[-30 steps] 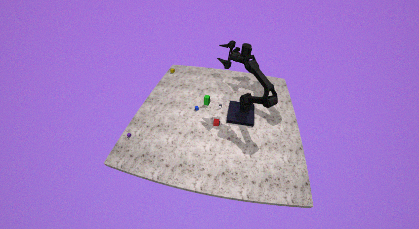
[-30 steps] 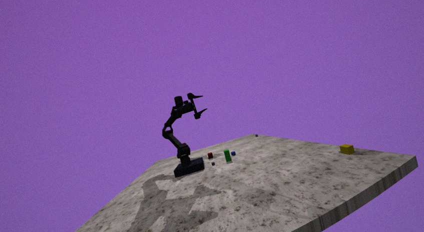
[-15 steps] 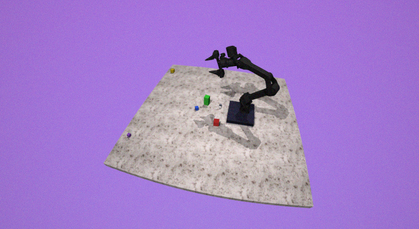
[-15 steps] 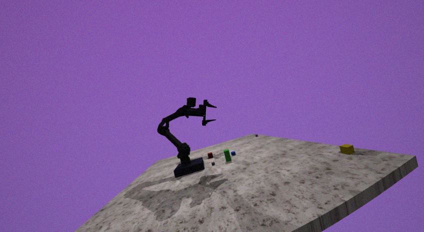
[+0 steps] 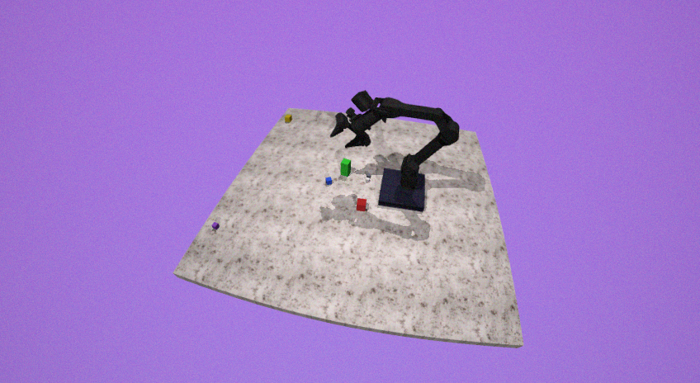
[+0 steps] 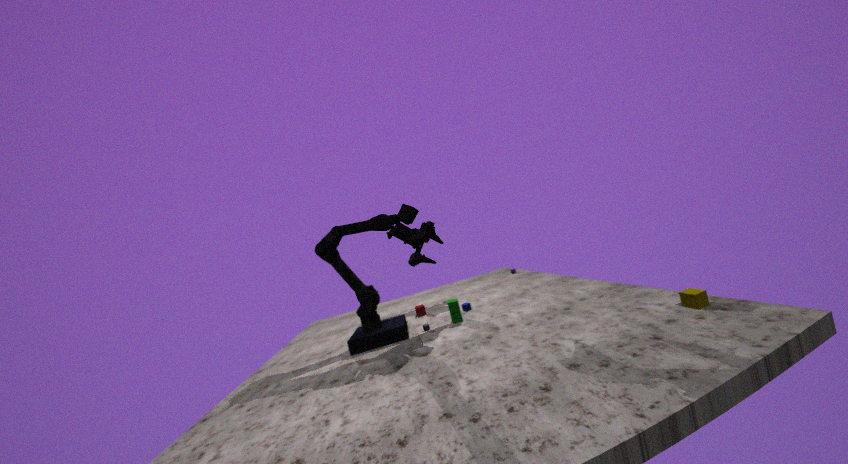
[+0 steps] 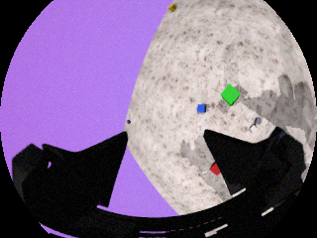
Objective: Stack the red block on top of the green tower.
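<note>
Black and spread wide, the gripper hung high in the air with nothing between its fingers, tilted downward over the far part of the table. The red block sat on the stone-patterned top well below and apart from the jaws, close beside the arm's dark base; in the wrist view it showed partly behind one finger, at the finger's inner edge. The green tower stood upright on the table, more nearly under the gripper than the block was, and apart from the block. A small blue cube lay just beside the tower. Farther out, a yellow cube rested near one far corner and a purple cube near the table's edge. The mottled grey-white slab carried the arm's soft shadows, and flat purple filled everything around it.
</note>
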`<state>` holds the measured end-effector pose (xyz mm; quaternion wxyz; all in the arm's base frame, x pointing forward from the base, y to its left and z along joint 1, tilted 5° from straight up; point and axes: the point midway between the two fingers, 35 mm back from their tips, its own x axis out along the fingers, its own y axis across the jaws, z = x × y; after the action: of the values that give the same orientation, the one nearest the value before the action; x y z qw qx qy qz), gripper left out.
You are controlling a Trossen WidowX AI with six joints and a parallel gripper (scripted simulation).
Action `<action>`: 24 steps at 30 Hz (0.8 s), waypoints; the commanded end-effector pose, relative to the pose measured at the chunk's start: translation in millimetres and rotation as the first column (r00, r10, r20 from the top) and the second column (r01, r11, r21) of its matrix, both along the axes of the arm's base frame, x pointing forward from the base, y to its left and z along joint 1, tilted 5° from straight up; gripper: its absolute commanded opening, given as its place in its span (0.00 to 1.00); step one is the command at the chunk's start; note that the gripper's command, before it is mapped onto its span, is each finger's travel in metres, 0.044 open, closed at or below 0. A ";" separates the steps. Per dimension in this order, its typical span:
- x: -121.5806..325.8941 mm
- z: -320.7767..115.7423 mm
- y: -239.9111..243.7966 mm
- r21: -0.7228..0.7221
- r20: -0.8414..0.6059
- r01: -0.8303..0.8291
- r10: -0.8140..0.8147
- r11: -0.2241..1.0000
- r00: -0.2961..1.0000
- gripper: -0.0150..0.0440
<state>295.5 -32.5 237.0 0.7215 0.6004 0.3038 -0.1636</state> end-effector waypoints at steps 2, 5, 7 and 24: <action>0.8 -20.8 25.8 -0.068 -0.106 -0.146 0.138 0.987 0.985 1.00; -1.9 -35.8 44.2 -0.105 -0.182 -0.255 0.234 0.961 0.955 1.00; -4.9 -45.5 56.2 -0.126 -0.233 -0.330 0.296 0.935 0.926 1.00; -60.1 -110.1 136.6 -0.164 -0.627 -0.877 0.639 0.451 0.445 1.00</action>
<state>243.7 96.0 132.7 0.7409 0.1842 0.6448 -0.0367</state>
